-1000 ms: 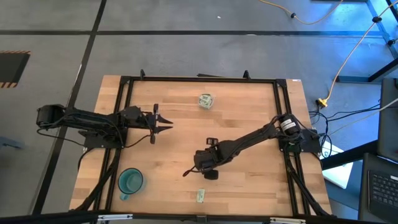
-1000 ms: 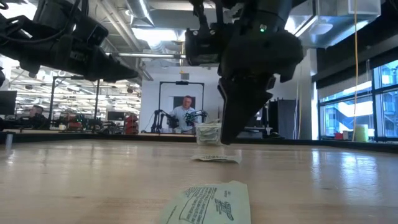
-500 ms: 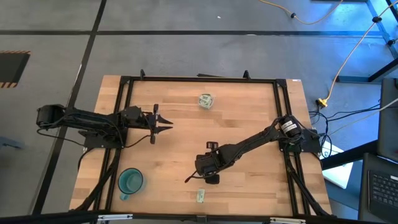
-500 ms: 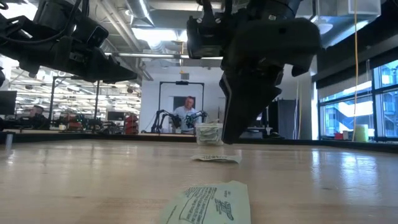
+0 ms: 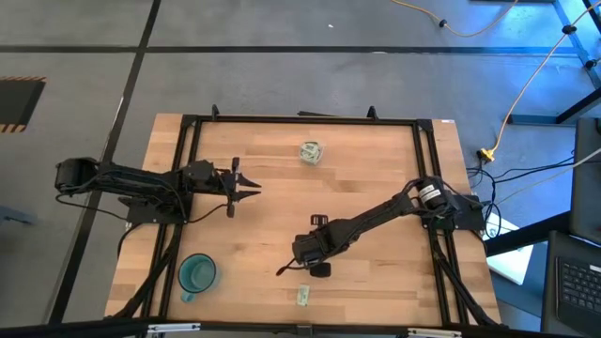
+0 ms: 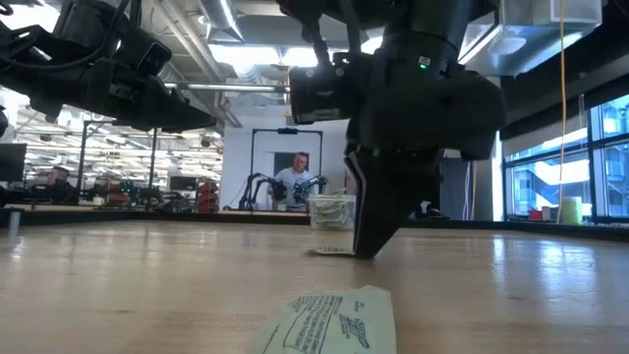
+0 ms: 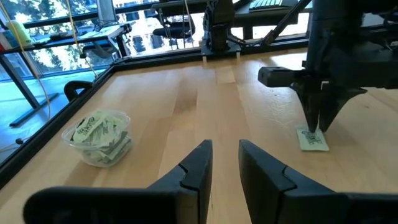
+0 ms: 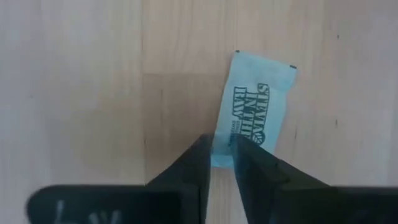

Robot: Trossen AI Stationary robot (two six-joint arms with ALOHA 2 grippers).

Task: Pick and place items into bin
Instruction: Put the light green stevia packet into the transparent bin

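My right gripper (image 6: 366, 251) points straight down with its tips at the table in the near middle (image 5: 308, 261). It is closing on one end of a pale green packet (image 8: 255, 118), also seen in the left wrist view (image 7: 313, 140). A second packet (image 5: 302, 296) lies flat close to the near edge (image 6: 329, 320). The clear bin (image 5: 311, 152) stands toward the far edge with several packets inside (image 7: 99, 137). My left gripper (image 7: 225, 149) waits narrowly open above the left half of the table (image 5: 258, 191). My right gripper comes from above, pointing down, onto the packet's end edge at one corner (image 8: 222, 155). The fingertips (image 8: 202, 155) stand close together with that corner showing in the narrow gap. The packet lies flat on the table.
A teal cup (image 5: 197, 273) stands near the near left corner. A dark frame (image 5: 300, 119) runs around the tabletop. Bare wood lies between the right gripper and the bin. A person shows far behind the table (image 6: 298, 177).
My right gripper has come down from just above the packet until its tips reach the table at the packet's end, most of the drop falling in the last half second. The packet has stayed where it was.
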